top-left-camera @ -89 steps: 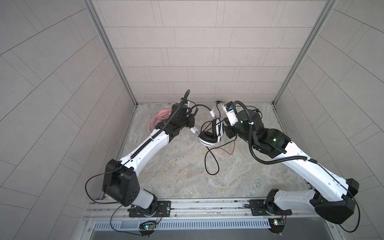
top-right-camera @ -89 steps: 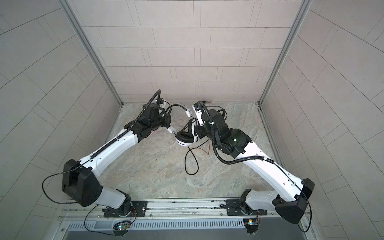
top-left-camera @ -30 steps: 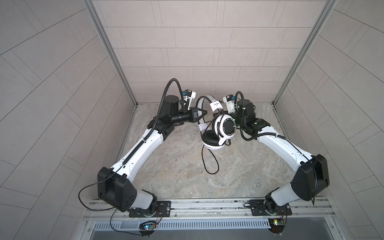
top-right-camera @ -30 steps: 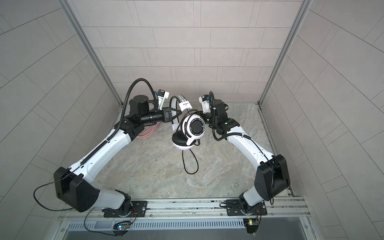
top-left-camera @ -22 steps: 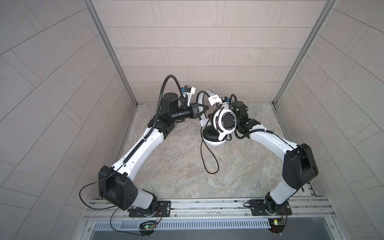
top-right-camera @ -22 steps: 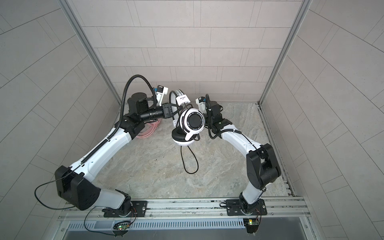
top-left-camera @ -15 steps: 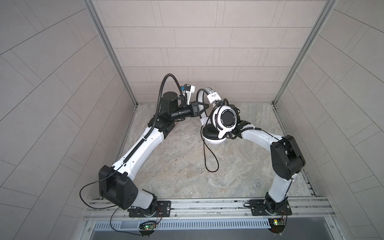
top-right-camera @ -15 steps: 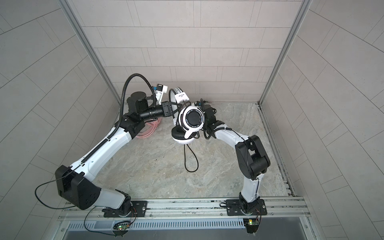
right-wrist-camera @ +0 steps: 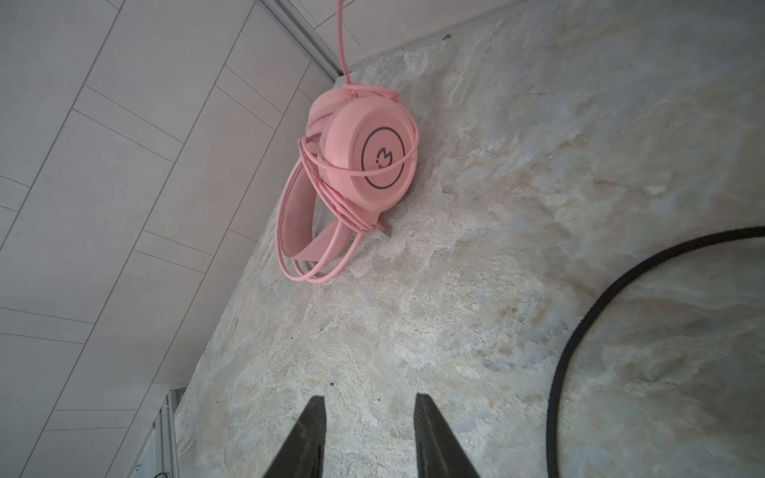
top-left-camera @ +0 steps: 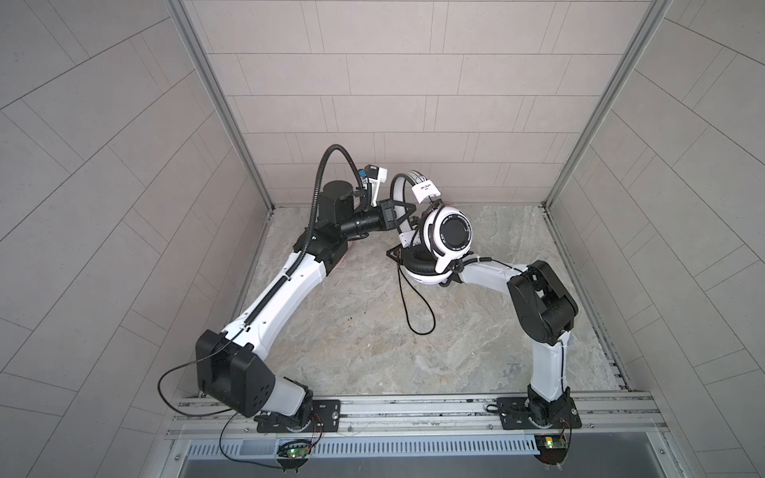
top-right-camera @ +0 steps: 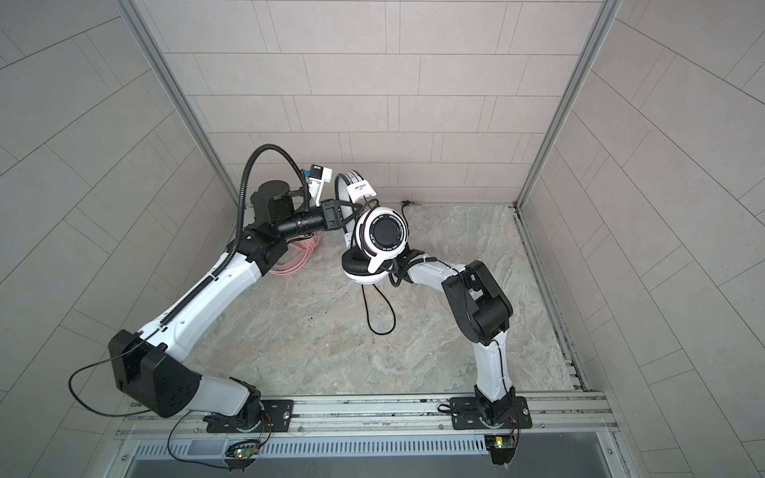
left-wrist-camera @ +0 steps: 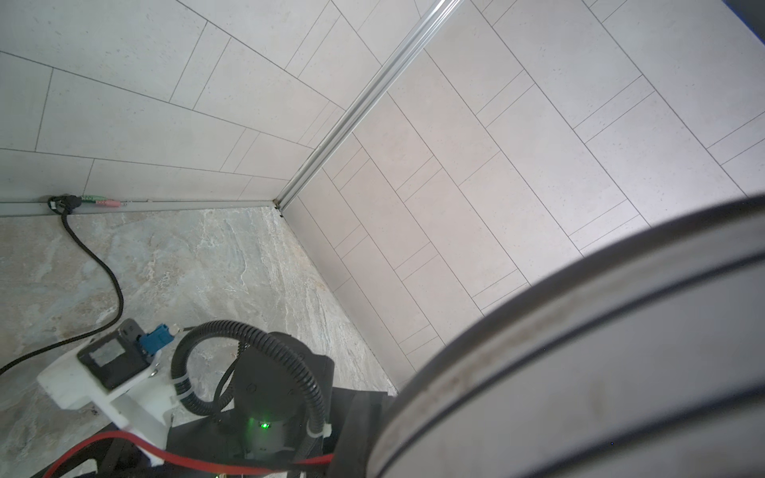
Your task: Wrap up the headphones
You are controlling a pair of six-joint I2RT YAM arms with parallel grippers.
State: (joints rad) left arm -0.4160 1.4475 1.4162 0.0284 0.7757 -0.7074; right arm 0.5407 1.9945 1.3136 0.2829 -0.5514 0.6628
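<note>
Left tool (top-left-camera: 403, 212) of mine, just above centre in both top views, is clamped on the striped band of the white-and-black headphones (top-left-camera: 450, 234) and holds them up off the worktop (top-left-camera: 352, 351). Their black cable (top-left-camera: 418, 314) drops from beneath the cups in a loose loop toward the worktop. My right arm (top-left-camera: 538, 302) bends in from the right, and its far end disappears behind the cups. A pink cable (top-right-camera: 296, 260) peeks out left of centre, under my left arm.

Left wrist view: the band fills the lower right, and my fingers are out of sight. At middle left the black cable trails across the worktop to its plugs (left-wrist-camera: 95, 202) at the foot of the wall.

Right wrist view: my right tool (right-wrist-camera: 369, 397), bottom centre, stands parted with nothing between its jaws. The pink headphones (right-wrist-camera: 364, 165) lie upper centre beside the wall, with their cable wound round them. The black cable curves along the right edge, apart from my jaws.

I judge the pink set done and the striped set's winding not begun. Next, my right tool should shift to the black cable, close on it, and carry it round the band while my left holds firm.
</note>
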